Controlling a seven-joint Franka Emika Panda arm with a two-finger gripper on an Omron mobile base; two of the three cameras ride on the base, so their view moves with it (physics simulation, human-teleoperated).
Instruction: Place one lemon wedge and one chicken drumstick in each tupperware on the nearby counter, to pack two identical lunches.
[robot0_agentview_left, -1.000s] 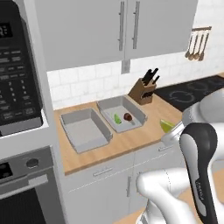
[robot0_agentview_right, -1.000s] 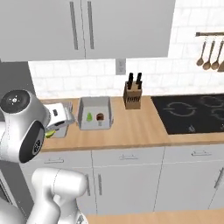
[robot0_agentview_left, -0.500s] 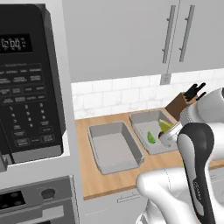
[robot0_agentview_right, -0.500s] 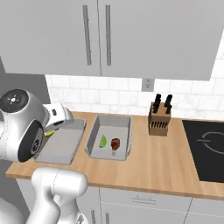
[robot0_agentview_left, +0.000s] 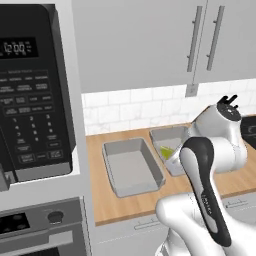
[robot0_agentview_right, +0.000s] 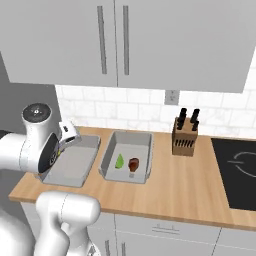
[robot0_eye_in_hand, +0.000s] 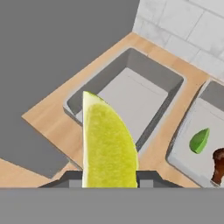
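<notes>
Yellow-green lemon wedge (robot0_eye_in_hand: 108, 144) was pinched in hand (robot0_eye_in_hand: 109, 177), in front of empty left tupperware (robot0_eye_in_hand: 131, 94); right tupperware (robot0_agentview_right: 111, 156) held wedge (robot0_agentview_right: 120, 161) and drumstick (robot0_agentview_right: 133, 164) on table (robot0_agentview_right: 190, 182).

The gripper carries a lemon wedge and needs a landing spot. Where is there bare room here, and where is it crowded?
The left tupperware has a bare floor inside its walls. Bare counter lies between the right tupperware and the stovetop. The right one already holds a wedge and drumstick.

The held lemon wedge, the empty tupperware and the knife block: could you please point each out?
held lemon wedge (robot0_eye_in_hand: 109, 144), hand view, its yellow flesh.
empty tupperware (robot0_agentview_right: 71, 164), right base view, its bare floor.
knife block (robot0_agentview_right: 184, 141), right base view, its wooden front.
</notes>
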